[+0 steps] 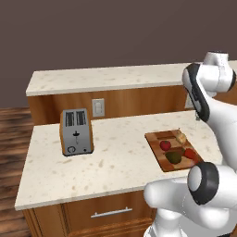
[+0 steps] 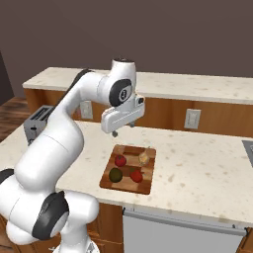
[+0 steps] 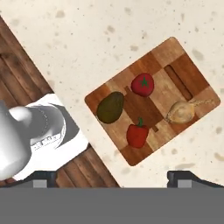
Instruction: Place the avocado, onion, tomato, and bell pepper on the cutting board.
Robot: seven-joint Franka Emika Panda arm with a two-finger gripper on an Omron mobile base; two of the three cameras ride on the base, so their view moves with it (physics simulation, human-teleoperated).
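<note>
Now the cutting board lies flat on the speckled counter, near its front edge, and all four pieces of produce rest on it. In the hand view the avocado sits toward one short end of the board, the onion toward the opposite end with its thin dry stalk pointing off to the side. Between them are two red items: the tomato, round with a green star-shaped top, and the bell pepper, with a short green stem. None of the four touches another; each has bare wood around it.

The gripper hangs above the counter, just behind the board as seen from the right base view, well clear of the produce. Its jaws are spread wide, the two dark fingertips standing at opposite sides of the hand view's lower edge, with nothing between them.

From the left base view the board is at the right of the counter, partly behind the white arm, with the avocado, the onion and both red items on it. A silver toaster stands well apart to the left, in front of a wall outlet on the wooden back panel. A raised upper counter runs behind.
</note>
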